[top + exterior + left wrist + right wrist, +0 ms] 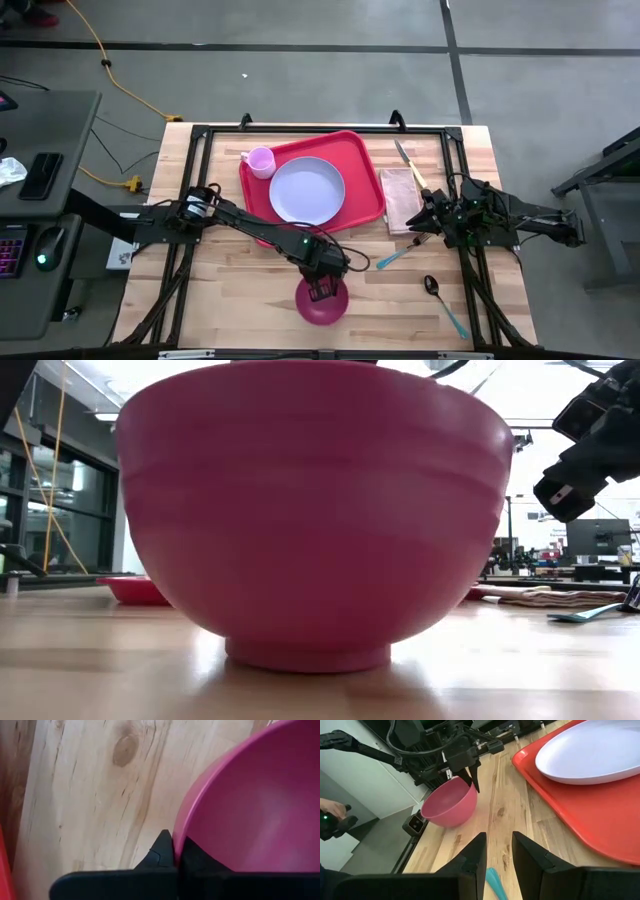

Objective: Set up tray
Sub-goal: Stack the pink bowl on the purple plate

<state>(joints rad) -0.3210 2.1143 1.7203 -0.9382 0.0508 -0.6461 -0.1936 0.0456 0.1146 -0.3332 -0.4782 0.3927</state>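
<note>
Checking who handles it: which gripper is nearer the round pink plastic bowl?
Left. The left gripper is shut on the rim of the round pink plastic bowl; the right gripper hovers apart, off to the bowl's side by the folded cloth napkin.

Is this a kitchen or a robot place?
Probably a robot lab or workshop, not a kitchen: a wooden table on a concrete floor, a yellow cable trailing across it, and a computer keyboard beside it.

I note: red tray, lavender plate, pink cup, magenta bowl, pale wood-grain table.
</note>
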